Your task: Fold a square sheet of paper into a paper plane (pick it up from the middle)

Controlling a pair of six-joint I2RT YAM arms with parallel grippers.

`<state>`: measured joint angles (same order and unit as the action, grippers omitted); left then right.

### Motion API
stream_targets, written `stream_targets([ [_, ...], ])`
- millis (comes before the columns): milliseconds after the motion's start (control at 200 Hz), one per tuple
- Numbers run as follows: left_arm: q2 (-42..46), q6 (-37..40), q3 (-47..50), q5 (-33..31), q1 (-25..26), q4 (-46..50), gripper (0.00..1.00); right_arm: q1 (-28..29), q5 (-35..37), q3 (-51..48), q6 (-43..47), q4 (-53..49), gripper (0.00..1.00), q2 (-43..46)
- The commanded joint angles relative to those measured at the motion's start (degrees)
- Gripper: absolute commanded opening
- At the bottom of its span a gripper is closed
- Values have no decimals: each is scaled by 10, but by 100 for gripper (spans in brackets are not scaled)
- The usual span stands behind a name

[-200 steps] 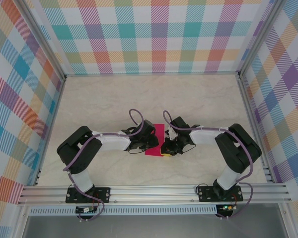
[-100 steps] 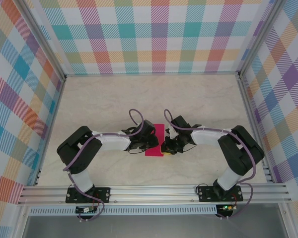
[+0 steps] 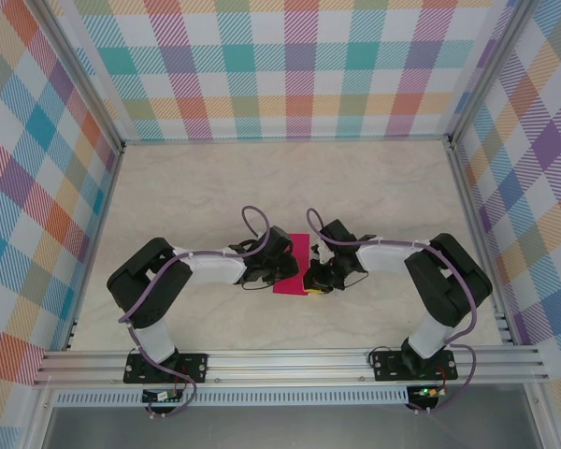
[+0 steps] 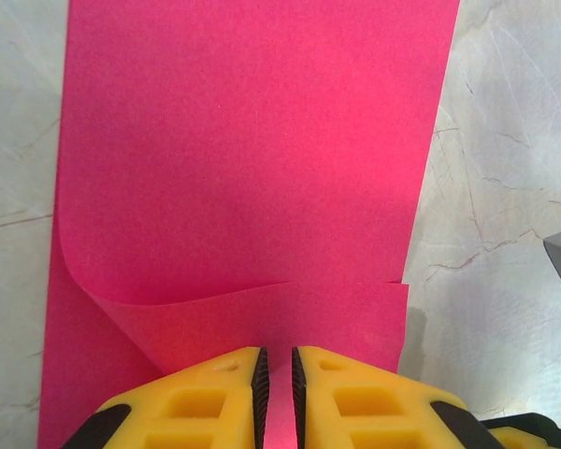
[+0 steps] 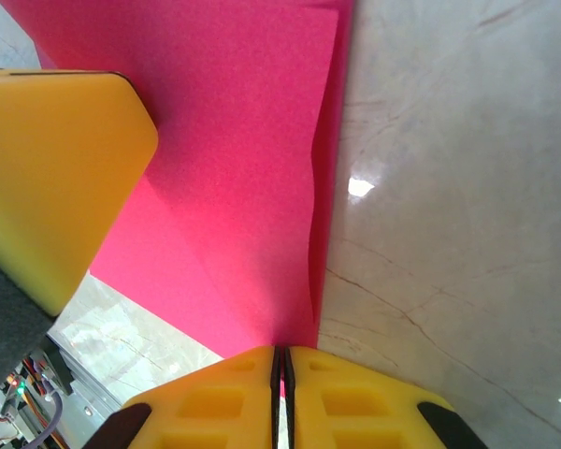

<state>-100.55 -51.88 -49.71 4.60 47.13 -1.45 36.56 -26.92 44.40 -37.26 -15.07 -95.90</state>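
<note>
Item: square sheet of paper [image 4: 252, 168], magenta, doubled over, flat on the bench [image 5: 449, 187] between the arms. Left gripper [image 4: 276, 388] is slightly open over it, where one layer curls. Right gripper [image 5: 282, 369] is slightly open at a layered edge. Surroundings: plaid walls [image 3: 299, 65]. Obstruction: each gripper crowds the other.

Cropping the pink sheet [image 4: 252, 168] at the top and bottom edges of the left wrist view. Cutting off the left pincer [image 4: 276, 374] and right pincer [image 5: 281, 360] low in their own views. Covering the sheet's side edges from above, leaving folds too small to tell.
</note>
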Motion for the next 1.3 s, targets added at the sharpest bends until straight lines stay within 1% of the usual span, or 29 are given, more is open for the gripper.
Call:
stream_targets([
  [0, -10, -8, 10, -22, 1, 27, 18, 6, 1, 16, 2, -14, 12, 26],
  [235, -11, -8, 9, -21, 1, 28, 18, 16, -12, 10, 2, -24, 12, 21],
  [655, -9, -8, 11, -24, 1, 32, 18, 23, 30, -5, -6, -44, 12, -13],
  [730, -9, -7, 11, -25, 1, 32, 18, 23, 28, 3, -6, -47, 11, -4],
  [845, -10, -8, 11, -25, 1, 33, 18, 23, 13, 3, -7, -26, 11, 40],
  [965, -9, -8, 11, -25, 1, 35, 18, 23, 27, 8, -3, -21, 12, 62],
  [1295, -10, -7, 10, -24, 1, 33, 18, 23, 49, 25, -4, -18, 11, 3],
])
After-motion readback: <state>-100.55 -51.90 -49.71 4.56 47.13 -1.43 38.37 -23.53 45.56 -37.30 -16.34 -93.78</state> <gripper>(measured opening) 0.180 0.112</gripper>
